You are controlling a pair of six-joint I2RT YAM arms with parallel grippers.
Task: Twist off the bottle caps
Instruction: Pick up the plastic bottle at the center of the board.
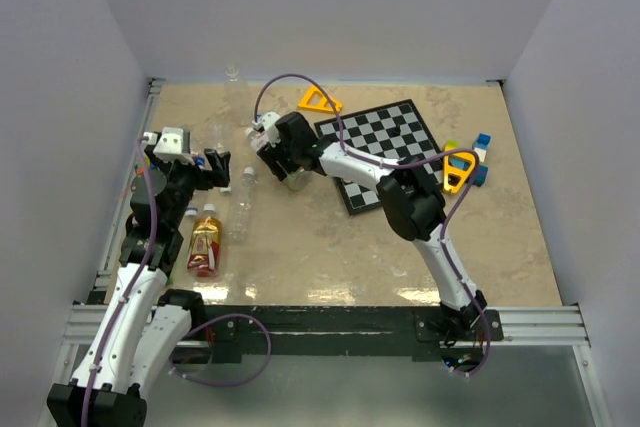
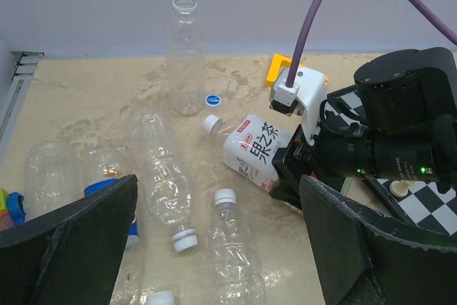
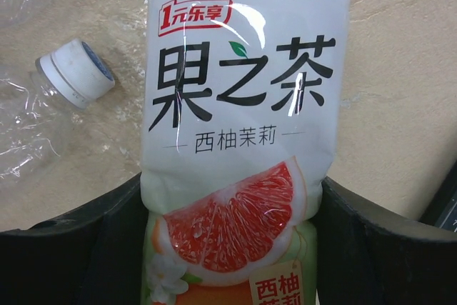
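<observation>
Now my right end effector straddles the tea bottle lying on the bench, pads touching both its sides. Its white cap is on. My left end effector gapes wide, empty, near the tea bottle; 1 blue cap lies loose just beyond it.

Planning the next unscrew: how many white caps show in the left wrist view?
4. First cap on the labelled bottle; second cap and third cap on clear lying bottles; fourth cap at the bottom edge. Gripper fingers may hide more.
</observation>
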